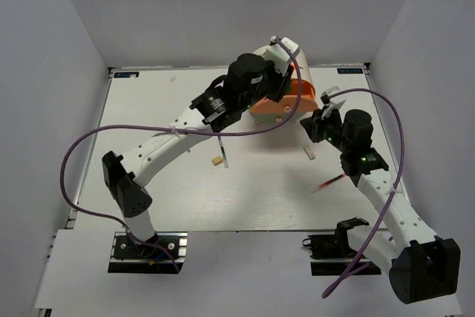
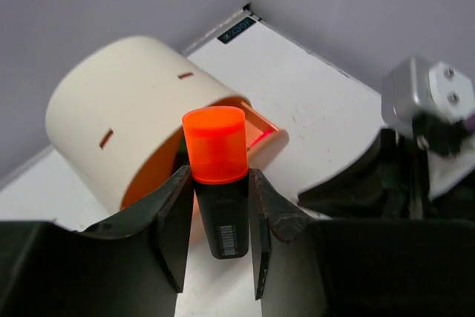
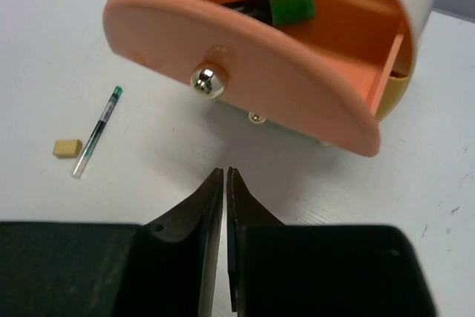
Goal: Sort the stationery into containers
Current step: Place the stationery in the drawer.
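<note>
My left gripper [image 2: 219, 183] is shut on a short black highlighter [image 2: 223, 213] with an orange end, held above the cream drum unit [image 2: 126, 87] and its open orange drawer [image 2: 260, 135]. In the right wrist view that orange drawer [image 3: 245, 72] stands pulled out, with a green-ended highlighter [image 3: 286, 5] lying inside. My right gripper [image 3: 225, 174] is shut and holds nothing, just in front of the drawer's knob [image 3: 206, 79] and not touching it. A pale green drawer [image 3: 393, 94] shows below the orange one. From above, the left gripper [image 1: 289, 79] is over the drum and the right gripper [image 1: 315, 118] is beside the drawer.
On the table left of the drawer lie a thin pale pen [image 3: 96, 133] and a tan eraser [image 3: 67, 148]. A thin red pen [image 1: 332, 181] lies near the right forearm, and a small pale piece [image 1: 309, 154] sits in front of the drum. Walls enclose the table.
</note>
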Action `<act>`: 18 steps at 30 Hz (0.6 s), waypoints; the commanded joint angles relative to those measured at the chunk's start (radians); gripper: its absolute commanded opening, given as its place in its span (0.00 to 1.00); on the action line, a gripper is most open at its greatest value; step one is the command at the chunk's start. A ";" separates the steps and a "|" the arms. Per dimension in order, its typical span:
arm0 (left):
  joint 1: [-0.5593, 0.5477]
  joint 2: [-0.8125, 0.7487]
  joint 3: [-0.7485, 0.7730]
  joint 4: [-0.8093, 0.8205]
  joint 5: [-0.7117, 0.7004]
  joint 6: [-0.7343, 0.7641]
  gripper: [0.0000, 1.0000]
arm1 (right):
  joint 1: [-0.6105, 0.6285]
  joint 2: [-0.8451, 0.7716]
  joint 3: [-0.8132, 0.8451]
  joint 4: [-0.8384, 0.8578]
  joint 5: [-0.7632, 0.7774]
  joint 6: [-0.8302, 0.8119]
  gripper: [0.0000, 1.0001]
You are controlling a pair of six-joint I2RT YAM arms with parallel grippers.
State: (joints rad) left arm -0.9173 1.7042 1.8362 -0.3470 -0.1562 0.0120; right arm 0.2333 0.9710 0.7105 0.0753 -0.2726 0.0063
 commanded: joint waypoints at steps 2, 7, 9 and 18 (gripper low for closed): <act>0.029 0.075 0.121 0.054 0.033 0.123 0.31 | -0.005 -0.038 -0.034 0.027 -0.073 -0.051 0.18; 0.054 0.172 0.176 0.086 0.049 0.210 0.31 | -0.005 -0.057 -0.078 0.032 -0.094 -0.066 0.20; 0.066 0.193 0.187 0.100 0.038 0.232 0.31 | -0.003 -0.066 -0.091 0.035 -0.097 -0.065 0.22; 0.086 0.258 0.166 0.131 0.017 0.253 0.39 | -0.003 -0.077 -0.120 0.058 -0.106 -0.062 0.31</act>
State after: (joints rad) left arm -0.8322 1.9877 1.9797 -0.2531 -0.1310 0.2466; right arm 0.2321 0.9096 0.5961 0.0818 -0.3576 -0.0460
